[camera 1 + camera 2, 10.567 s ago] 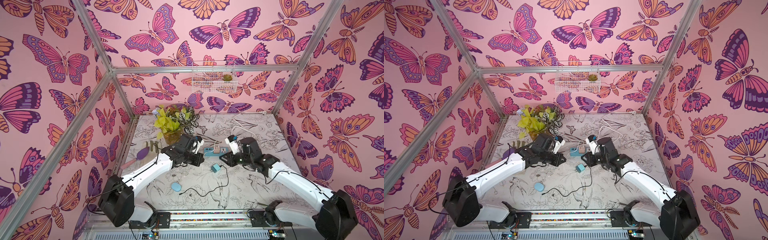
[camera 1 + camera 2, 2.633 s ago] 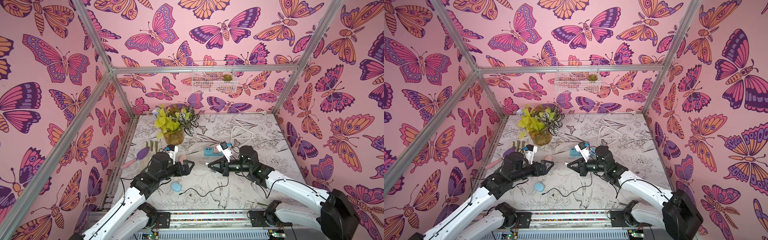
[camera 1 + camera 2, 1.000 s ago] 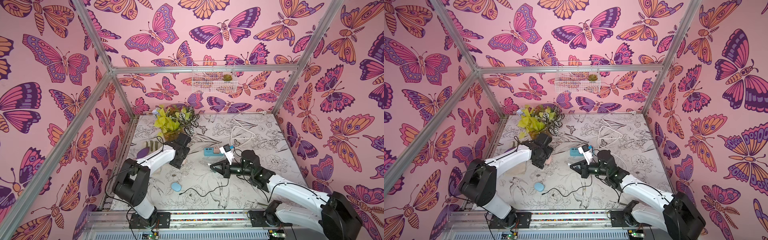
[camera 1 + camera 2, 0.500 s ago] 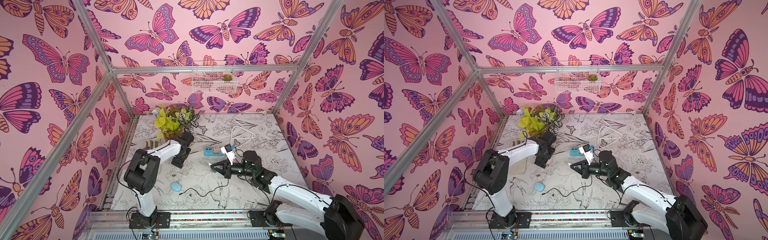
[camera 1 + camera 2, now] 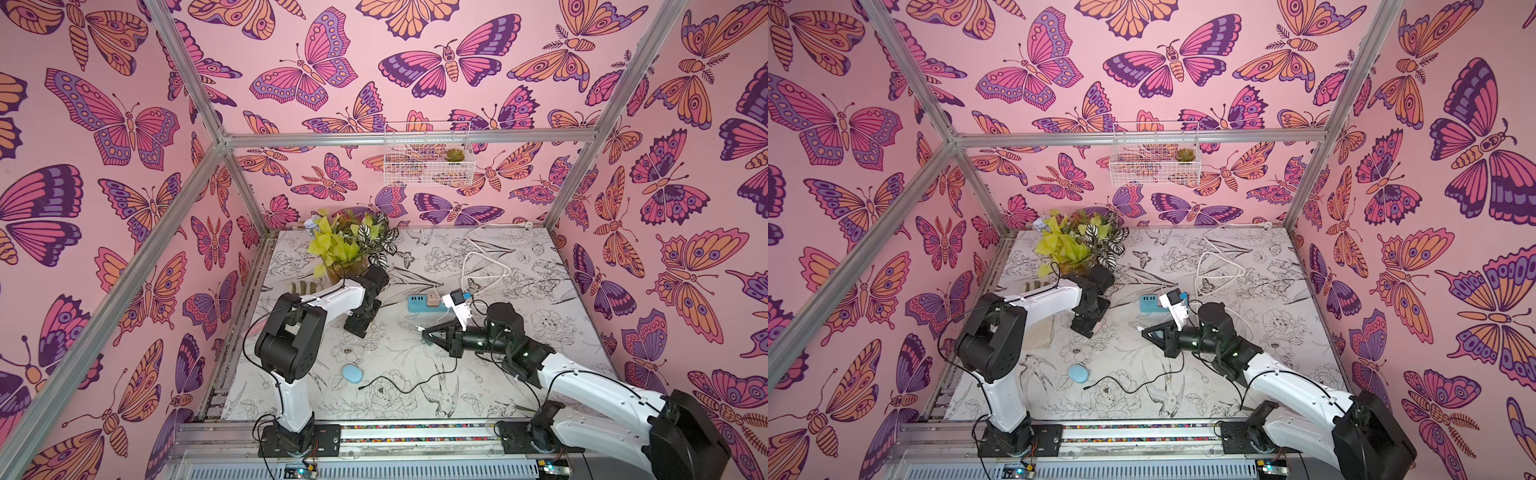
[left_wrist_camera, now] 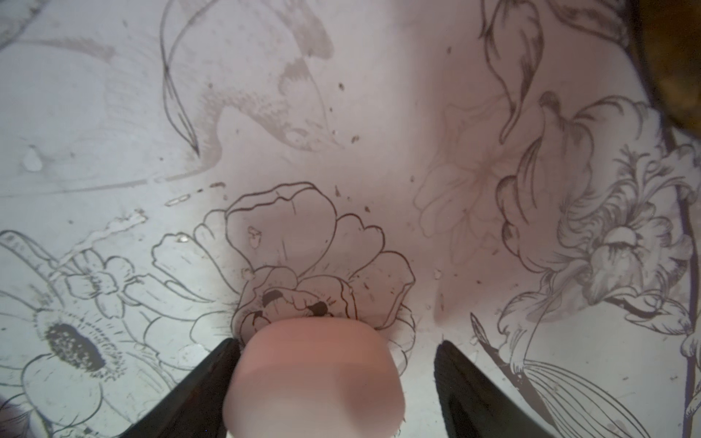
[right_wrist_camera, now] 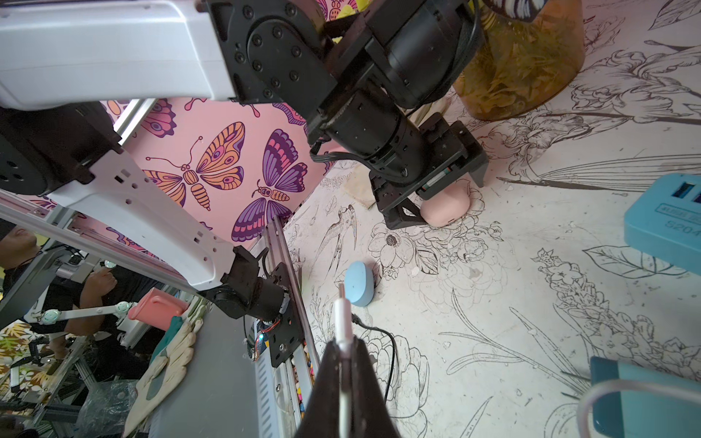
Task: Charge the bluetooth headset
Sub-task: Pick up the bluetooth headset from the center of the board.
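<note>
Pink butterfly walls (image 5: 374, 104) all round in both top views. On the flower-printed table (image 5: 540, 291) the left gripper (image 5: 360, 326) points straight down on the left half, just near of the potted plant (image 5: 345, 249). Whatever sits under it is hidden from up here. The right gripper (image 5: 427, 334) hangs raised and aims leftward, its tip well apart from the left one. A blue charging hub (image 5: 422, 303) sits just far of it, with a white cable (image 5: 484, 259) looping away toward the far wall. At near left, a blue oval case (image 5: 352, 373) rests close to the loose end of a black cable (image 5: 399, 384).

Over to the left wrist view, and there it is: the pink headset case (image 6: 315, 379), sitting on the table between the two black fingers (image 6: 197, 394). The jaws are spread wide, one finger against the case and the other clear of it, so nothing is gripped.

Right wrist view now. The fingers are pinched tight on a white charging plug (image 7: 342, 314), its metal tip poking out past the fingertips. Beyond it, the left gripper straddles the pink headset case on the table, close by the plant's amber jar (image 7: 519, 64).
</note>
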Robot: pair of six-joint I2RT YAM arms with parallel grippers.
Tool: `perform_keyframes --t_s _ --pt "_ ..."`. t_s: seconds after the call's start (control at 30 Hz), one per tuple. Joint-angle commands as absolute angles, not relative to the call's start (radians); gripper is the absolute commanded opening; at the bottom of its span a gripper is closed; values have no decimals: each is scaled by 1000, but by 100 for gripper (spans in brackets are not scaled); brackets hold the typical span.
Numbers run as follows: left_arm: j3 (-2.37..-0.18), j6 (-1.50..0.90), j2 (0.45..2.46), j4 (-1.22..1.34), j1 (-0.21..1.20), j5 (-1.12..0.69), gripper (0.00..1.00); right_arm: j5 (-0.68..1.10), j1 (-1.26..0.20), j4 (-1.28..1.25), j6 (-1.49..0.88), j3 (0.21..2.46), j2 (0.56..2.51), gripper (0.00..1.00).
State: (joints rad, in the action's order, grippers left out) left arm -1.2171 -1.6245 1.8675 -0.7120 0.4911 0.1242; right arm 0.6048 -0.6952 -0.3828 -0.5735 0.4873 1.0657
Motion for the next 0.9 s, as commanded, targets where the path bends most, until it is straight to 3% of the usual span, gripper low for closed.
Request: perform_keyframes --t_s 0.0,0.2,0.47,0.63,0.87 --pt "-1219 -1629 1879 -752 486 141 83 597 -693 -414 -577 478 1052 0" --pt "-1225 -1615 1876 -750 485 142 78 592 -694 -415 -575 476 1053 0" --pt "-1193 -1444 1818 -725 489 139 93 596 -694 -416 -579 463 1049 0" --pt "-1133 -1325 1742 -682 488 179 93 593 -694 -427 -580 461 1050 0" --pt "-1163 -1236 1802 -653 486 114 93 609 -693 -472 -608 464 1073 0"
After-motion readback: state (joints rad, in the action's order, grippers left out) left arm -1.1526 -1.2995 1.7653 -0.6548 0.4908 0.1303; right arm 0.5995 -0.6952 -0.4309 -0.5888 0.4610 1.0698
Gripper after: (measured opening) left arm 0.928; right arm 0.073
